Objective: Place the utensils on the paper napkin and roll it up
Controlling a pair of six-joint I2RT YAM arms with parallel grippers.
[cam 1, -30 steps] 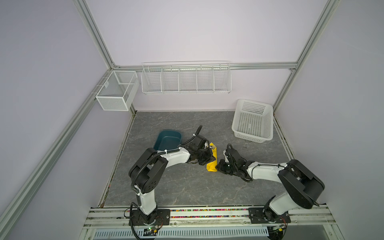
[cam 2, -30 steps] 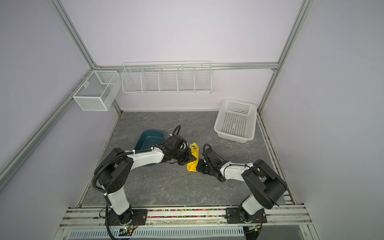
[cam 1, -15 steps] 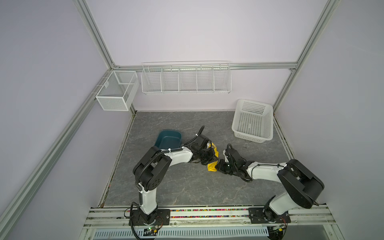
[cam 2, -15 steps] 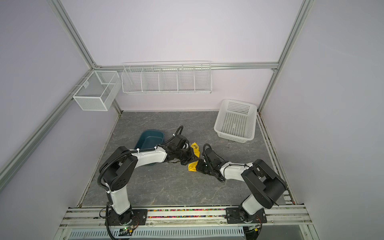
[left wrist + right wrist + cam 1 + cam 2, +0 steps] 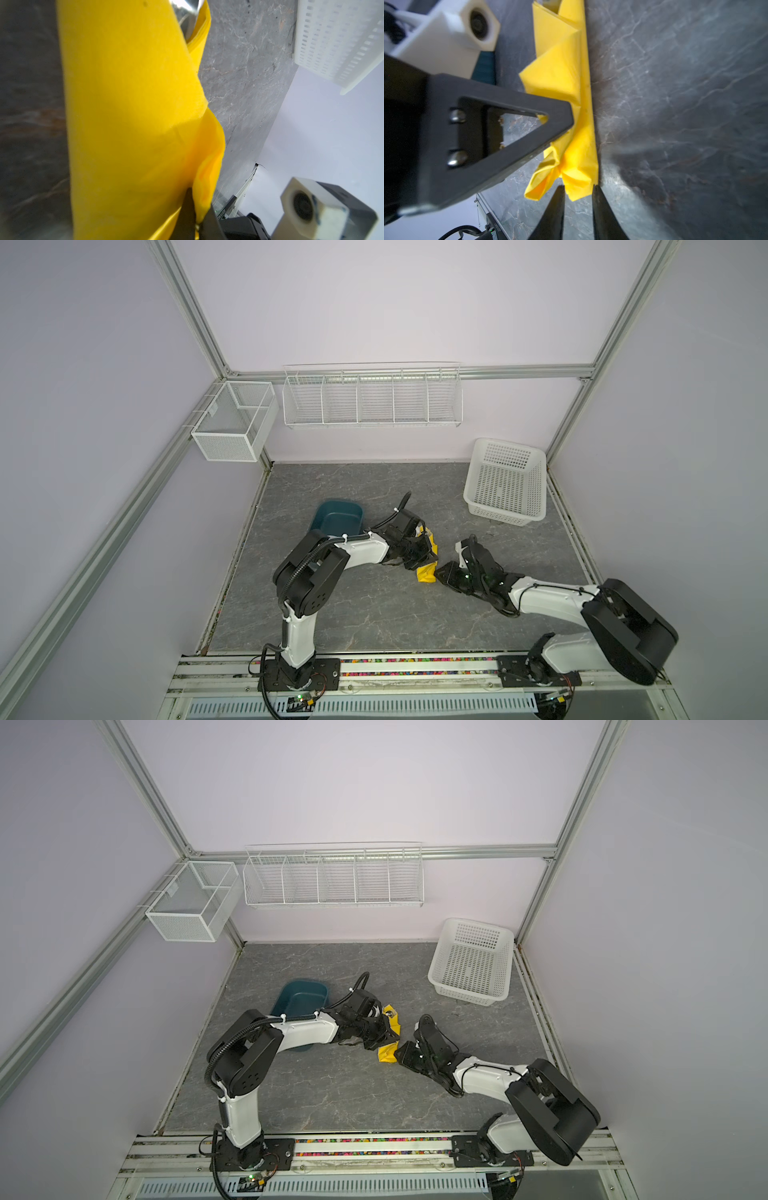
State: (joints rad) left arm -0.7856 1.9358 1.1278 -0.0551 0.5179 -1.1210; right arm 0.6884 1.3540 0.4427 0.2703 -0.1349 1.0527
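The yellow paper napkin (image 5: 427,568) (image 5: 387,1052) lies rolled into a long tube in the middle of the grey table. Shiny metal of the utensils (image 5: 188,14) shows inside the tube's open far end; the rest of them is hidden. My left gripper (image 5: 197,216) (image 5: 419,554) is shut on a raised fold of the napkin (image 5: 133,116). My right gripper (image 5: 577,190) (image 5: 441,572) is at the tube's near end. It is open, and the napkin's (image 5: 571,108) crumpled corner lies between its parted fingertips.
A teal tub (image 5: 338,516) sits just beyond the left arm. A white slotted basket (image 5: 505,485) stands at the back right. A wire rack (image 5: 372,396) and a mesh box (image 5: 235,420) hang on the walls.
The right gripper's jaws have parted and let go of the napkin's near end. The left gripper has shifted slightly to the right and stays shut on the napkin.
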